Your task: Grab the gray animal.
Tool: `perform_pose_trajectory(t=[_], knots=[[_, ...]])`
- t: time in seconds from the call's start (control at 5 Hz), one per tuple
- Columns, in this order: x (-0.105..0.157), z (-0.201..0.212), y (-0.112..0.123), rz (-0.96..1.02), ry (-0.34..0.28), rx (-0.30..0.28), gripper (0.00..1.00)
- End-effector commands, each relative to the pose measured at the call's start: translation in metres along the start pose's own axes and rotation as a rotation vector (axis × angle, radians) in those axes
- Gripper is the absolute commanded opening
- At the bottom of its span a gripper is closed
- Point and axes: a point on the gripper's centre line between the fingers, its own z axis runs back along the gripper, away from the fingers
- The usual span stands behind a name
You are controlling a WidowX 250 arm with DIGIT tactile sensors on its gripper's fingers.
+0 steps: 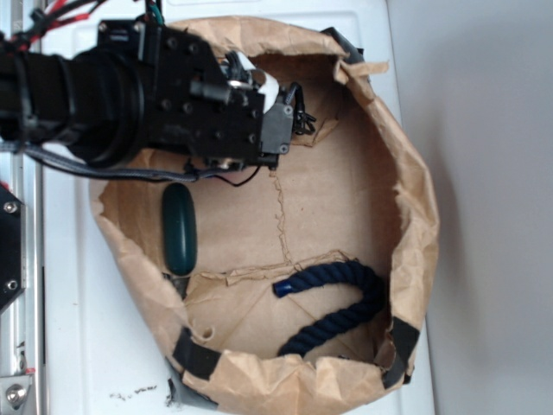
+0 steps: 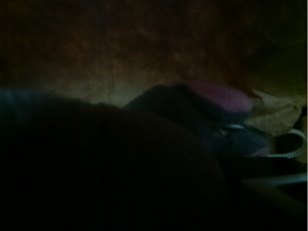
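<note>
In the wrist view the gray animal (image 2: pixel 192 103) lies very close below the camera. It is a dark soft shape with a pink patch (image 2: pixel 226 96) and a white string loop (image 2: pixel 288 151) to its right. The exterior view shows my gripper (image 1: pixel 281 130) lowered into the upper left of the brown paper bag (image 1: pixel 415 216). The arm covers the animal there. The lower half of the wrist view is black, so my fingers do not show, and I cannot see whether they close on the toy.
A dark green oval object (image 1: pixel 180 227) lies by the bag's left wall. A navy rope (image 1: pixel 341 303) curls along the lower right of the bag floor. The crumpled bag walls stand up all round, on a white surface (image 1: pixel 86 346).
</note>
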Motion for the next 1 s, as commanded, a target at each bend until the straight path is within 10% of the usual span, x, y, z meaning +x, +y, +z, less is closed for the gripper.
perform_pose_trajectory(t=[0.0, 0.4, 0.8], knots=[[0.0, 0.047, 0.0, -0.171, 0.105, -0.105, 0.0], [0.01, 0.101, 0.012, -0.332, 0.211, -0.225, 0.0], [0.022, 0.135, 0.006, -0.387, 0.279, -0.225, 0.0]])
